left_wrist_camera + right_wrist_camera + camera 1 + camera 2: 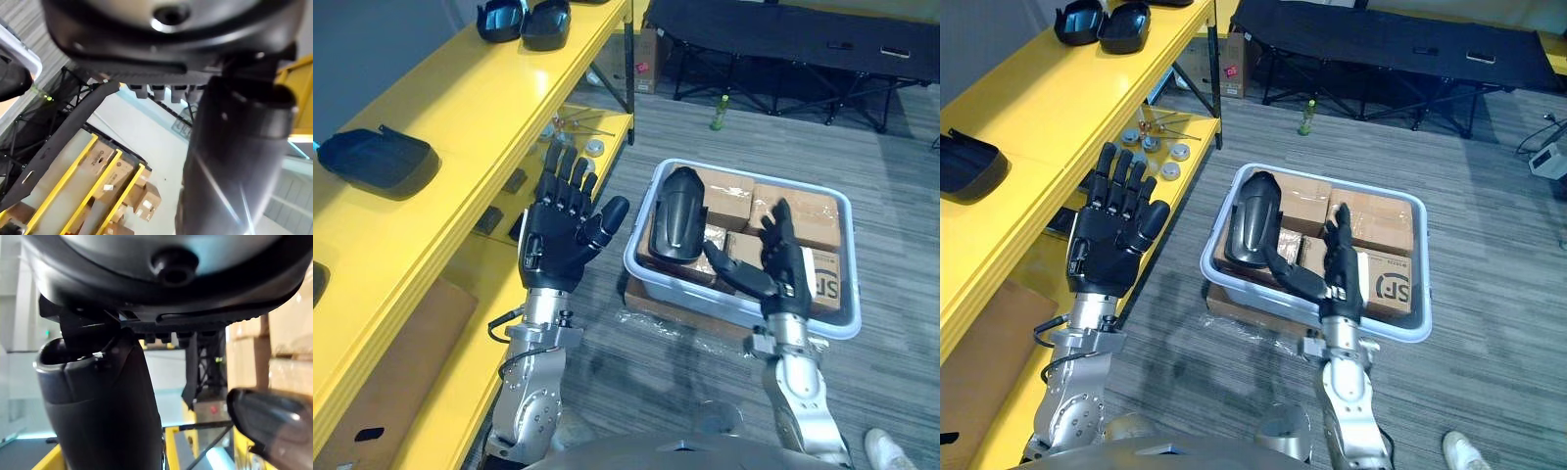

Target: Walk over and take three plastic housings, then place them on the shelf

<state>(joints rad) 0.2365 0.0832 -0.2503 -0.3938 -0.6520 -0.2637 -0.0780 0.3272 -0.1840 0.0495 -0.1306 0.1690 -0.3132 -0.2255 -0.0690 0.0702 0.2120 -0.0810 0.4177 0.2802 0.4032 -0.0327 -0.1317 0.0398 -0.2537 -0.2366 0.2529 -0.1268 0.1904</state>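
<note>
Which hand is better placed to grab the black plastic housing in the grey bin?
Right. The right hand is open over the grey bin, thumb beside the black plastic housing; the open left hand is nearer the yellow shelf.

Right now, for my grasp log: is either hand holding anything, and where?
Nothing held: left hand and right hand open; black housing lies in the bin.

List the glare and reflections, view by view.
Left eye view: pale sheen on the yellow shelf, soft highlight on the black housing. Left wrist view: bright streaks down the left hand. Right wrist view: a glint on the housing beside the right hand.
</note>
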